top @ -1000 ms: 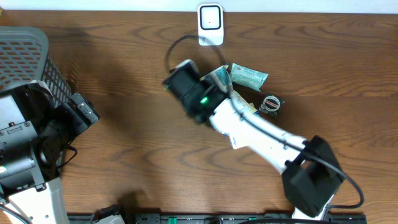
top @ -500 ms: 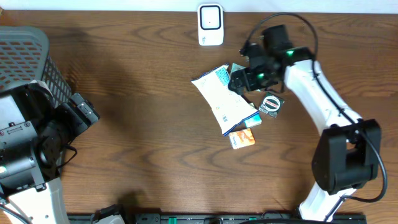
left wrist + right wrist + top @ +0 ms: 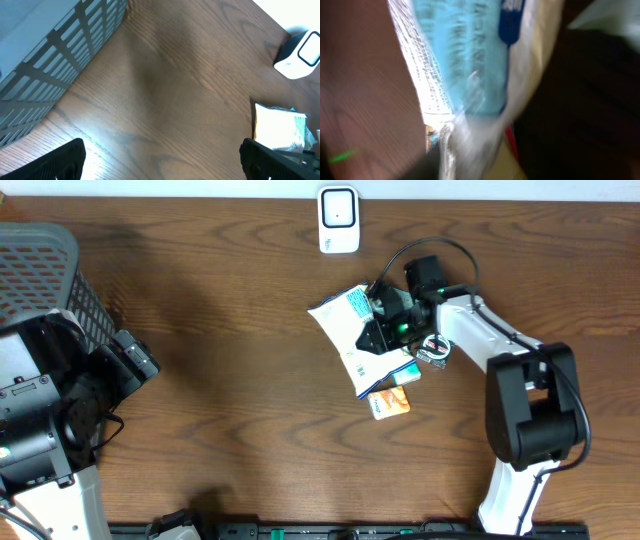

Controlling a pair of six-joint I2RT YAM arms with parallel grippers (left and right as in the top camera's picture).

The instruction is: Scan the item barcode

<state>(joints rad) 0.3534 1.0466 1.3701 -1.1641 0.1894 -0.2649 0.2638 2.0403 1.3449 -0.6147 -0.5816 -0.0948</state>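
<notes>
Crinkled white-and-blue plastic pouch [image 3: 346, 350] lies flat on the brown wood-grain table [image 3: 220, 400], below the white rounded scanner [image 3: 338, 220]. The right gripper [image 3: 374, 332] sits on its right edge, but blur hides whether its fingers pinch it. The left gripper [image 3: 162, 162] is spread wide beside the grey lattice basket [image 3: 45, 260].

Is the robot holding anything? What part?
Left gripper: nothing. Right gripper sits at the white-and-blue packet's right edge, but a grip cannot be told.

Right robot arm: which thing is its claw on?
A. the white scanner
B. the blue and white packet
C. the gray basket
B: the overhead view shows the right gripper down on the blue and white packet near the middle of the table.
</notes>
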